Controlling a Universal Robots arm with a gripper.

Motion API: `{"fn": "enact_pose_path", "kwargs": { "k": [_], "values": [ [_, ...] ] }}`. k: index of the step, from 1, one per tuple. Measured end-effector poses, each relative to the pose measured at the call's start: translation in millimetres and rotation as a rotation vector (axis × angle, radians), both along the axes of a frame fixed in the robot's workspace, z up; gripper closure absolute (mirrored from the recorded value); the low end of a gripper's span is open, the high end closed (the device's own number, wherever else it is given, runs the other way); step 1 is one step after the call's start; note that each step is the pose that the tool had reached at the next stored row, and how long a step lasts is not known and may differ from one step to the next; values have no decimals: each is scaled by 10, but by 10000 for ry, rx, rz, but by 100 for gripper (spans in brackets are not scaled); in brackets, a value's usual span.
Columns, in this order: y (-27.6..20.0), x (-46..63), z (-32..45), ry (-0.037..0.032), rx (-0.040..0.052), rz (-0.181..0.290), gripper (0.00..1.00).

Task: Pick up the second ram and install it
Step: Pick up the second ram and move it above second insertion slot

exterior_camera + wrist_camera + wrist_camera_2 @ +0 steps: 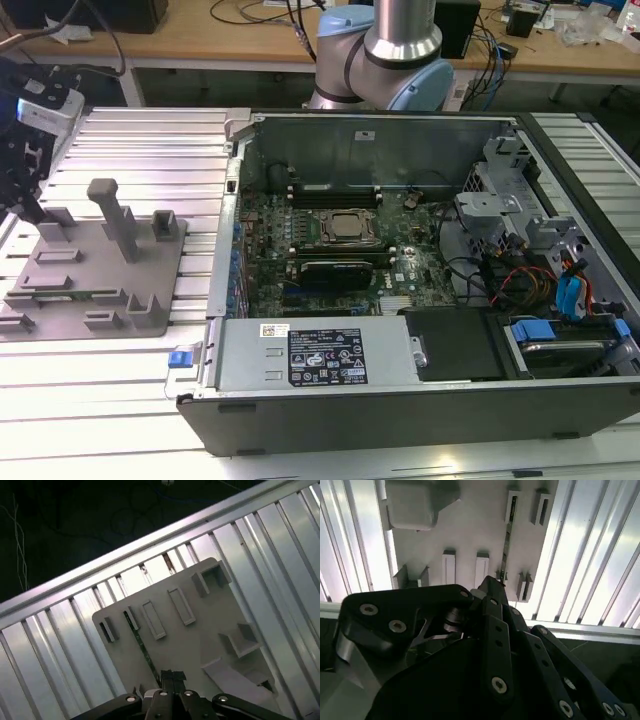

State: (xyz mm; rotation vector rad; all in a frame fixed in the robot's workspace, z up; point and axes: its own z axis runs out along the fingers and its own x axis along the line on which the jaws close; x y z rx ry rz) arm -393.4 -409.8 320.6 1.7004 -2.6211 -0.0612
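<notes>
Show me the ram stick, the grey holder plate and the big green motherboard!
ram stick (507, 540): second wrist view, middle of its thin edge.
grey holder plate (150, 270): exterior view, bare flat top.
motherboard (425, 235): exterior view, bare green part.

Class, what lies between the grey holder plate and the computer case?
Bare ribbed metal table separates holder plate from computer case, in the exterior view.

Dull grey holder plate (90, 270) on a ribbed silver table (150, 140) — its thin ram (142, 645) dark green; motherboard (330, 250) green, clips (570, 295) at its three o'clock blue.
</notes>
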Motion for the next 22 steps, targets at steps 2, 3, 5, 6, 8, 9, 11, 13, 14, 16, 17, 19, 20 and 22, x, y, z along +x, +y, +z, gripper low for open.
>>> {"fn": "enact_pose_path", "kwargs": {
  "k": [2, 3, 5, 6, 8, 9, 11, 13, 14, 16, 17, 19, 20, 22],
  "values": [
    [0, 0, -5, 0, 0, 638, 92],
    [0, 0, -7, 1, 0, 981, 92],
    [0, 0, -14, 0, 0, 1663, 92],
    [0, 0, -17, 0, 1, 1979, 92],
    [0, 0, -24, 0, 0, 2529, 92],
    [0, -1, -25, 2, -1, 2926, 92],
    [0, 0, -26, 0, 0, 2937, 92],
    [0, -2, -29, 1, -1, 2938, 92],
    [0, -5, -40, -1, 0, 2938, 92],
    [-3, -10, -86, 0, 0, 2938, 92],
    [-3, -10, -98, 1, 0, 2938, 92],
    [-4, -11, -122, 0, 0, 2937, 92],
    [-4, -11, -135, 0, 0, 2936, 92],
    [-5, -11, -162, 0, 0, 2938, 92]
  ]
}}
